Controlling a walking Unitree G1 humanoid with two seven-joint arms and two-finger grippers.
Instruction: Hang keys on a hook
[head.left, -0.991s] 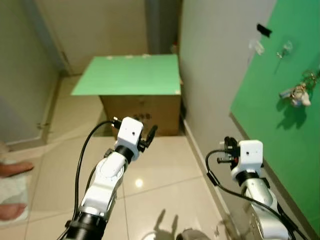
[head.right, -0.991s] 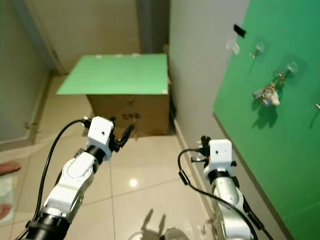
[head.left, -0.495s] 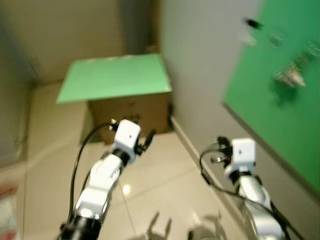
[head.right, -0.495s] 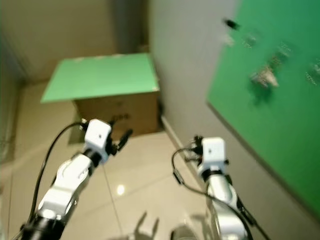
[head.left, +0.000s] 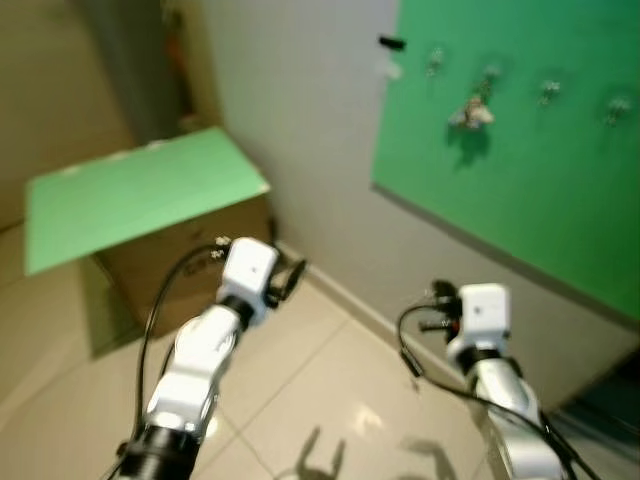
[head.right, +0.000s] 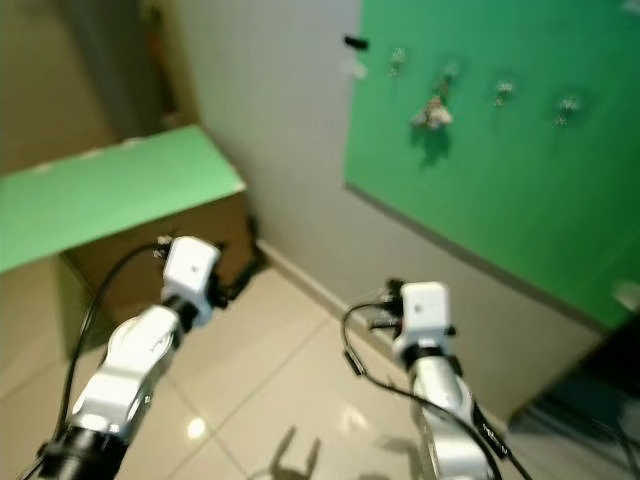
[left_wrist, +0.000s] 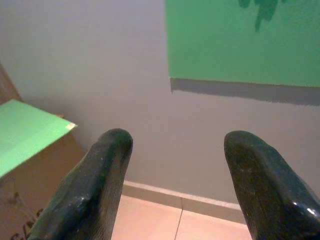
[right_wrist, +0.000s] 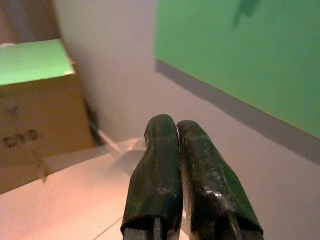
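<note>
Large green wall board (head.left: 520, 170) at 1 o'clock, cut off at right edge. Left gripper (left_wrist: 175, 190) spread wide, empty. Right gripper (right_wrist: 177, 175) pressed closed on keys. Small blurred keys (head.left: 470, 114) hanging on board hook (head.left: 487, 76); detail indistinct.

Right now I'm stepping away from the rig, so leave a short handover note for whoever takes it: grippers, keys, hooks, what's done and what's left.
Left gripper: open, holding nothing, raised toward the grey wall.
Right gripper: shut on a bunch of keys, also raised and apart from the wall.
Keys: a bunch already hangs from one hook on the green board, in the row of hooks along its top.
Cardboard box with a green top stands on the floor to the left.
Done: the keys in the right gripper are held, not yet hung; the view is blurred.
Left: hang them on a hook.
</note>
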